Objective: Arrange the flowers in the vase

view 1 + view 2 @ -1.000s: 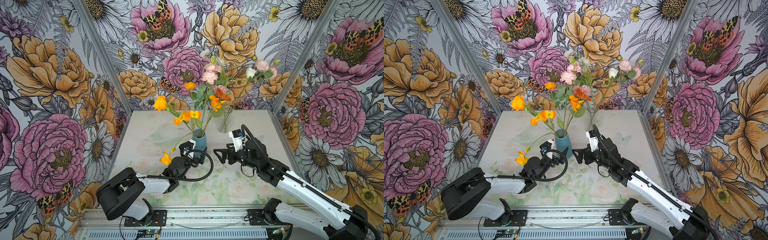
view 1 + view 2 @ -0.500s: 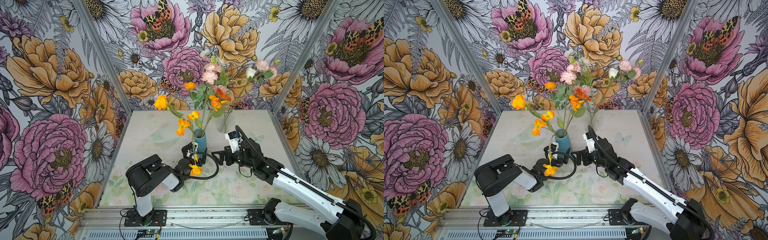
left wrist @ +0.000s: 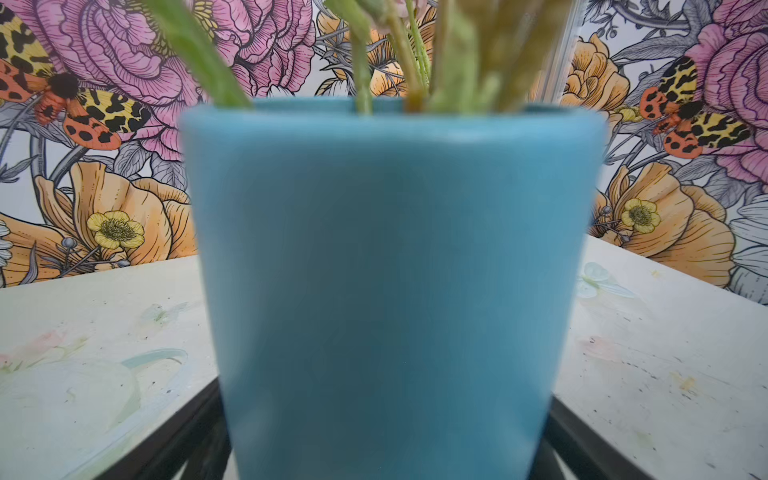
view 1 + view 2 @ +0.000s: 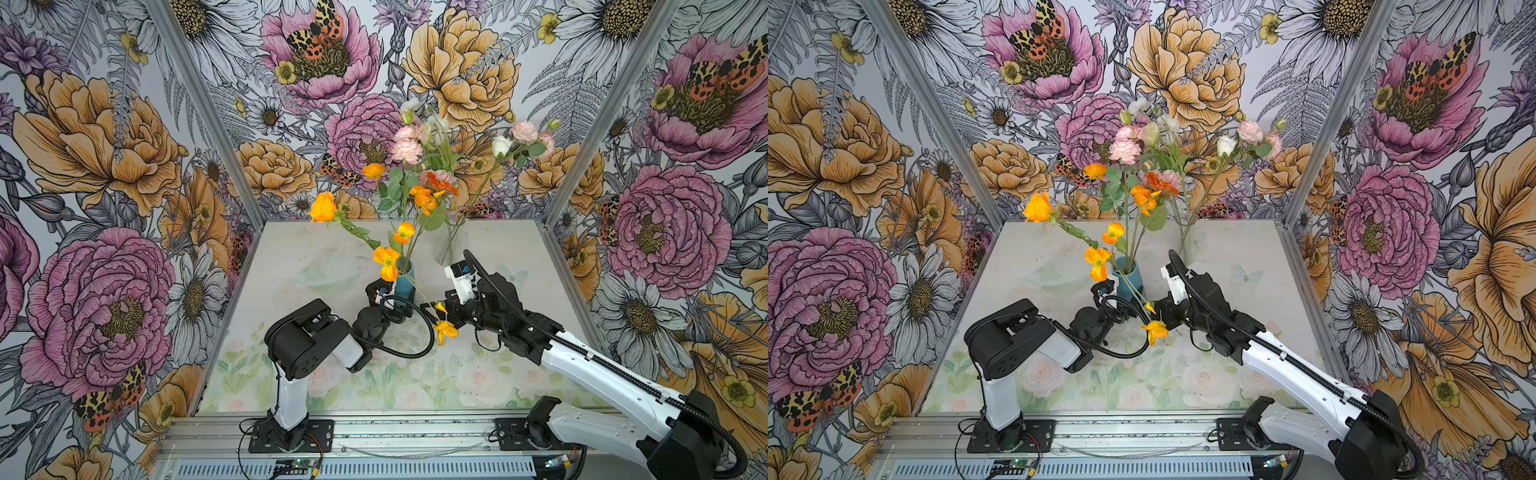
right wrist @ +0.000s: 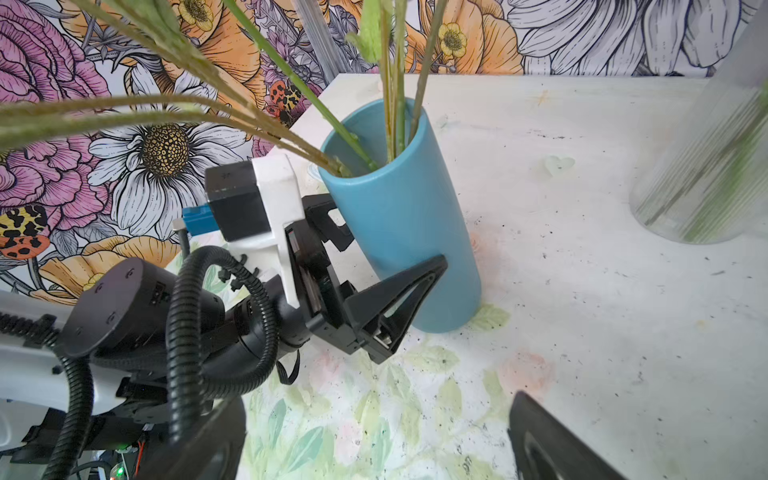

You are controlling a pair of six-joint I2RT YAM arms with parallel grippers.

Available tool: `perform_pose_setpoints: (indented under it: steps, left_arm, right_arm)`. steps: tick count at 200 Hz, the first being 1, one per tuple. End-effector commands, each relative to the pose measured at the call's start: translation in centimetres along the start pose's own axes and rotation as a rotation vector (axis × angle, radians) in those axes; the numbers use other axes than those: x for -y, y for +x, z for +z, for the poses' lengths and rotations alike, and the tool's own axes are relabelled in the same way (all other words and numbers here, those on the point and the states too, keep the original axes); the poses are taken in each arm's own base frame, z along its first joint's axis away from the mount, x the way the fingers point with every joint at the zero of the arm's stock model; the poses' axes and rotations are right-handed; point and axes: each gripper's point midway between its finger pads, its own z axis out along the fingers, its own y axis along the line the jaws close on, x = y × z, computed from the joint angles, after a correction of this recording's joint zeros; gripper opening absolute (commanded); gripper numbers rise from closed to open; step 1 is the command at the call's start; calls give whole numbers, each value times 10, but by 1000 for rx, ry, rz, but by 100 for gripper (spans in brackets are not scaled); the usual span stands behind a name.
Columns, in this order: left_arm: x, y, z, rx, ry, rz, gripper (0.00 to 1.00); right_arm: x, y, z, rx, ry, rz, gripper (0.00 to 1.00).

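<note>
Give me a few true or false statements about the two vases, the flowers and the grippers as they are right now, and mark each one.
1. The blue vase stands upright on the table. True.
2. The left gripper has its fingers on either side of the blue vase. True.
3. The right gripper is clamped on a flower stem. False: its fingers stand apart with nothing between them.
4. The clear glass vase is empty. False: it holds stems with pink and white blooms.
5. One orange bloom droops from the blue vase, low over the table and near the right gripper. True.
</note>
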Motion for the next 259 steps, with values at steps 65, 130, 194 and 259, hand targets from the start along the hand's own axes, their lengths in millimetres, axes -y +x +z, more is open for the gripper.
perform_pose_setpoints:
  steps: [65,130,194,259]
  left_arm:
    - [-2,-24,12,76,0,-13,98]
    - [4,-30,13,89,64,-56,73]
    - [10,-35,13,98,138,-42,55]
    - [14,-54,8,144,163,21,48]
  right_arm:
    - [-10,-17,3,36,-45,-34,99]
    - [-7,-19,-1,50,-35,-35,99]
    - [7,-18,-17,84,-19,-1,99]
    - [10,-14,-15,55,-38,22,99]
